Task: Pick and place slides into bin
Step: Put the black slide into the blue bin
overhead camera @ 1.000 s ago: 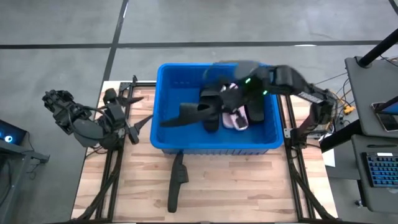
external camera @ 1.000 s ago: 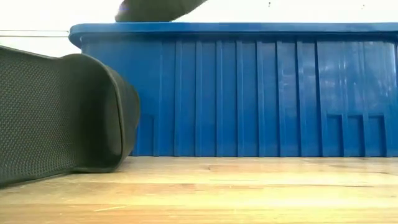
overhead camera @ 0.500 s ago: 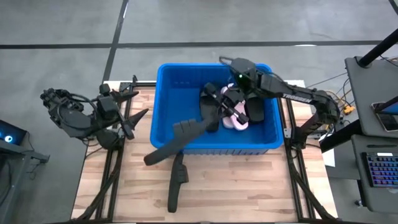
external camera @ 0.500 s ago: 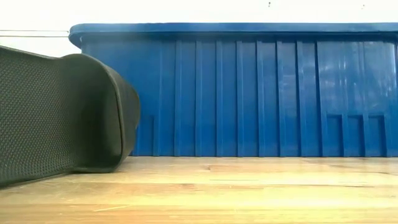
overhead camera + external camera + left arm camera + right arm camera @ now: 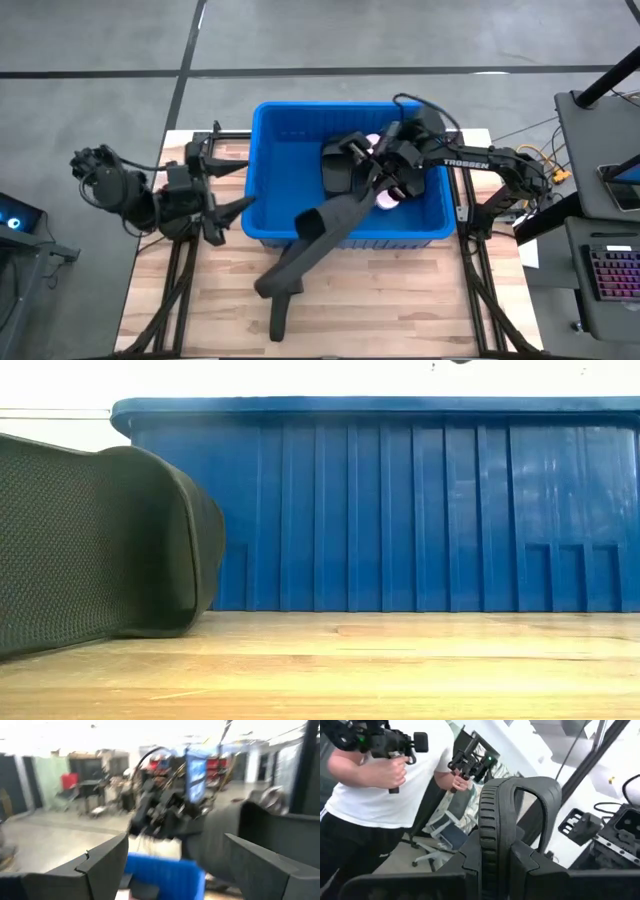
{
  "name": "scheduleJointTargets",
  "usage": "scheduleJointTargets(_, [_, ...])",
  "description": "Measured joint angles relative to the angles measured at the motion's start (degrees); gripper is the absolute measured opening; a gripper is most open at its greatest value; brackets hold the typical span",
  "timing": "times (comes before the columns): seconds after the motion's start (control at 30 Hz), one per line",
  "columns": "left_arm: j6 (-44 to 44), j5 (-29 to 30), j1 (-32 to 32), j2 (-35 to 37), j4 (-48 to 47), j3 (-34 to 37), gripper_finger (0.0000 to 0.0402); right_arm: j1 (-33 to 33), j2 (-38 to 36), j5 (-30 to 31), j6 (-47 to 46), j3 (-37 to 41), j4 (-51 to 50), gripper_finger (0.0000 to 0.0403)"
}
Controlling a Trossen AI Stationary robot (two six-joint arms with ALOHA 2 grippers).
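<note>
My right gripper (image 5: pixel 385 175) is over the blue bin (image 5: pixel 300 108) and shut on a black slide (image 5: pixel 320 235). That slide reaches out high over the bin's near wall and the table. More black slides (image 5: pixel 340 165) and a pale pink one (image 5: pixel 385 200) lie in the bin. Another black slide (image 5: pixel 100 540) lies on its side on the table in front of the bin, and its end shows in the high view (image 5: pixel 280 322). My left gripper (image 5: pixel 225 190) is open and empty at the bin's left, above the table's left edge. My right gripper pinches one end of the black slide's sole (image 5: pixel 490 845) between its two fingers, with the ribbed sole standing edge-on between them. The strap (image 5: pixel 530 787) arches up beyond the fingers. The slide is lifted clear, and its free end (image 5: pixel 272 285) slants toward the table's near left.
The bin (image 5: pixel 400 510) fills the table's far middle. Bare wood (image 5: pixel 400 300) lies in front of it on the right. A person (image 5: pixel 395 785) in a white shirt stands beyond the table holding hand controllers. A desk with a keyboard (image 5: pixel 610 270) stands off the right side.
My right gripper has turned and risen with the black slide. The slide's free end has swung from pointing at the bin's left wall, out over the near wall, toward the table's near edge. The slide stands higher than before. My left gripper has shifted a little beside the bin.
</note>
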State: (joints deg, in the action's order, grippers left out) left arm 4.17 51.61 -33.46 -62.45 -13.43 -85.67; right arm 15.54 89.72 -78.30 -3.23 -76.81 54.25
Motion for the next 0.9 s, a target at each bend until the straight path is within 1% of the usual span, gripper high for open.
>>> scheduleJointTargets(0.07, [1.6, -4.7, 2.1, -1.6, 3.0, -0.9, 0.0306, 0.0, -0.1, -0.3, -2.6, 0.4, 2.9, 0.0039])
scheduleJointTargets(0.1, [1.7, -6.5, 3.2, -2.5, 2.9, -1.6, 0.0306, 0.0, -0.1, -0.5, -3.3, 0.7, 3.4, 0.0039])
scheduleJointTargets(0.2, [0.8, -10.5, 6.2, -4.8, 0.7, -4.0, 0.0306, -0.1, -0.1, -0.6, -4.8, 1.0, 3.2, 0.0039])
scheduleJointTargets(0.4, [-3.1, -21.5, 11.4, -9.5, -3.8, -7.7, 0.0306, 0.1, -0.1, -1.6, -9.6, 1.1, 3.3, 0.0039])
scheduleJointTargets(0.5, [-5.3, -22.9, 11.8, -11.1, -7.1, -9.9, 0.0306, 0.6, -0.1, -3.0, -11.0, 1.1, 3.3, 0.0039])
scheduleJointTargets(0.63, [-5.7, -24.0, 11.6, -12.3, -10.2, -11.9, 0.0306, 1.4, -0.2, -4.1, -12.9, 1.1, 3.3, 0.0039])
scheduleJointTargets(0.77, [-9.6, -27.9, 11.5, -13.5, -12.4, -12.2, 0.0306, 2.1, -0.2, -4.4, -13.4, 1.1, 3.3, 0.0039])
scheduleJointTargets(0.9, [-9.9, -25.7, 11.7, -15.1, -15.6, -11.8, 0.0306, 2.1, -0.4, -5.4, -14.5, 1.1, 3.3, 0.0039])
